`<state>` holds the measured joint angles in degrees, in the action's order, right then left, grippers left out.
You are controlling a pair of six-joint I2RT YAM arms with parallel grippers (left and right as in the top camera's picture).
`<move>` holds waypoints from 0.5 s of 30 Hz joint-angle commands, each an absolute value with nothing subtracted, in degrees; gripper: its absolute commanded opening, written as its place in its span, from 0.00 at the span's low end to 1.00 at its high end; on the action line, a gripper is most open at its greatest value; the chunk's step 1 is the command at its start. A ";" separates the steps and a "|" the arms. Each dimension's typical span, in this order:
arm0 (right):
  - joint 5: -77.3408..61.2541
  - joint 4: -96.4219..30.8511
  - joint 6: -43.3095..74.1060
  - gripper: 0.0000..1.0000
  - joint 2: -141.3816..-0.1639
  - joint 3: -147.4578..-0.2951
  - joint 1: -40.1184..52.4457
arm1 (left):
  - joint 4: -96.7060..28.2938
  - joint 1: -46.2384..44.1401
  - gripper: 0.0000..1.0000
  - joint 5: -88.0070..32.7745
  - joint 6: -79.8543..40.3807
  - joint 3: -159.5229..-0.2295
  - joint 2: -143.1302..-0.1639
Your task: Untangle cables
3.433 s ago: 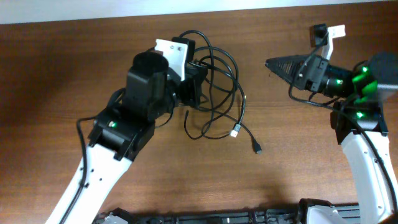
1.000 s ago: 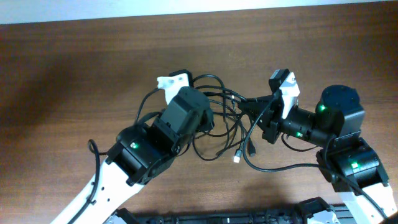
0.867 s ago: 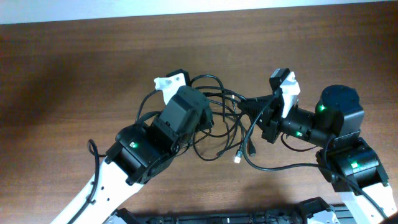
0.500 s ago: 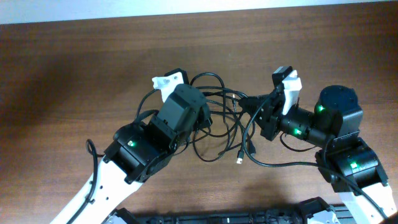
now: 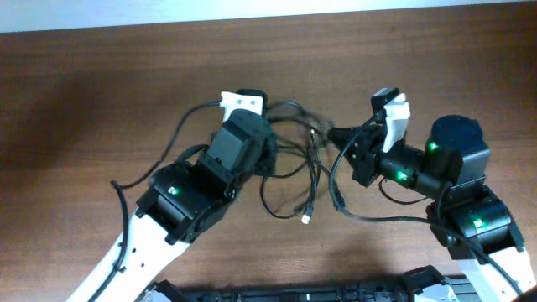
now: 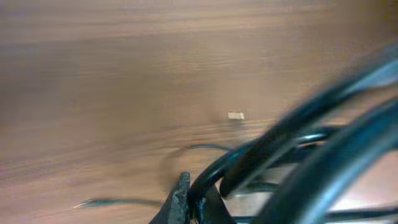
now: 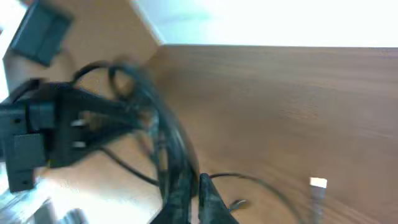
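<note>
The cables (image 5: 295, 159) form a loose black tangle strung between the two hands, with loops sagging onto the brown surface (image 5: 92, 84) beneath them. The left hand (image 6: 188, 200) is pinched tight on a couple of strands at its tips. The right hand (image 5: 342, 137) is likewise closed on strands at the tangle's opposite side. A white plug end (image 5: 306, 219) lies on the surface, nearer the robot than either hand, and a dark plug (image 5: 339, 204) lies closer to the right hand.

Tangled black cables (image 5: 298, 164) mid-table
</note>
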<state>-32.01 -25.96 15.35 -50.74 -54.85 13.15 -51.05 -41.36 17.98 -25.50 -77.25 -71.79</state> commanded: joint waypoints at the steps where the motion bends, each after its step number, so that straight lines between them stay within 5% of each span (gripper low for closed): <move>1: -26.06 -26.24 15.75 0.04 -49.60 -55.31 11.92 | -51.96 -38.33 0.00 32.97 -16.95 -77.30 -70.89; 8: -26.09 -26.83 15.31 0.05 -49.60 -55.31 11.94 | -51.00 -38.35 0.00 31.07 -16.86 -77.30 -70.89; 12: -27.51 -29.30 8.27 0.66 -49.80 -55.31 11.99 | -49.19 -38.35 0.00 23.05 -16.88 -77.30 -70.89; 15: -33.61 -30.74 1.34 0.80 -50.70 -55.31 11.99 | -44.58 -38.35 0.00 11.94 -16.86 -77.30 -70.89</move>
<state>-27.90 -29.78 9.78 -50.30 -54.85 12.08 -48.25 -38.26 24.56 -17.52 -77.23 -71.77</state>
